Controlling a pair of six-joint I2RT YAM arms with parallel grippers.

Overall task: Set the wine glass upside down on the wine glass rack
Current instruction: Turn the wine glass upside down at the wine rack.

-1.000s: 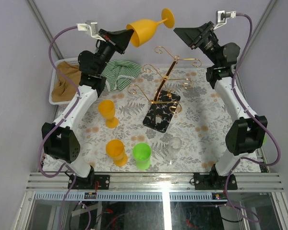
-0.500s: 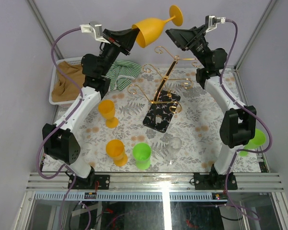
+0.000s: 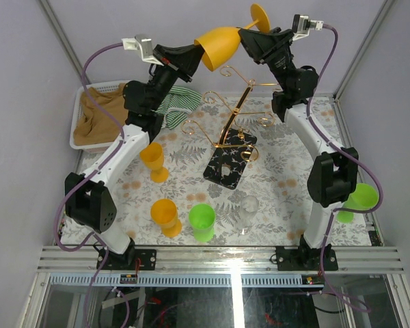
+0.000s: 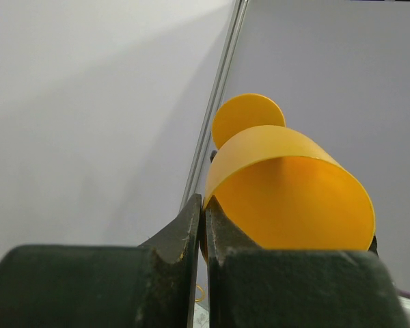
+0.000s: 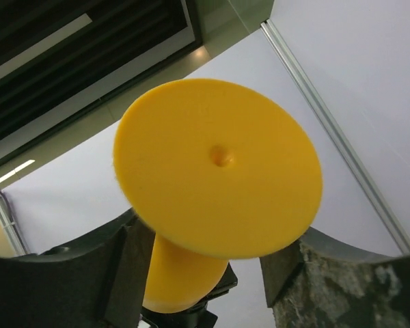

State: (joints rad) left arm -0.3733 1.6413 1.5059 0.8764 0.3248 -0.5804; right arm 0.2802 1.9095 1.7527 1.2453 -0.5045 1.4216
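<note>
High above the table hangs a yellow wine glass (image 3: 222, 44), lying almost sideways with its round foot (image 3: 260, 15) up and to the right. My left gripper (image 3: 198, 56) is shut on the bowl's rim; in the left wrist view its fingers (image 4: 191, 225) pinch the thin wall of the wine glass (image 4: 287, 198). My right gripper (image 3: 250, 39) stands open astride the stem, just behind the foot (image 5: 219, 164), its fingers (image 5: 133, 239) apart on either side with gaps showing. The gold wine glass rack (image 3: 236, 113) stands below on its black base (image 3: 230, 162).
On the patterned table stand another yellow wine glass (image 3: 152, 158), a yellow cup (image 3: 165, 215), a green cup (image 3: 202, 220) and a clear glass (image 3: 249, 208). A second green cup (image 3: 359, 198) sits at the right edge. A white basket (image 3: 79, 123) with brown cloth and a striped cloth (image 3: 174, 102) lie back left.
The left arm has carried the glass rightward and higher. The right gripper has swung left to straddle the stem below the foot, and its jaws have narrowed.
</note>
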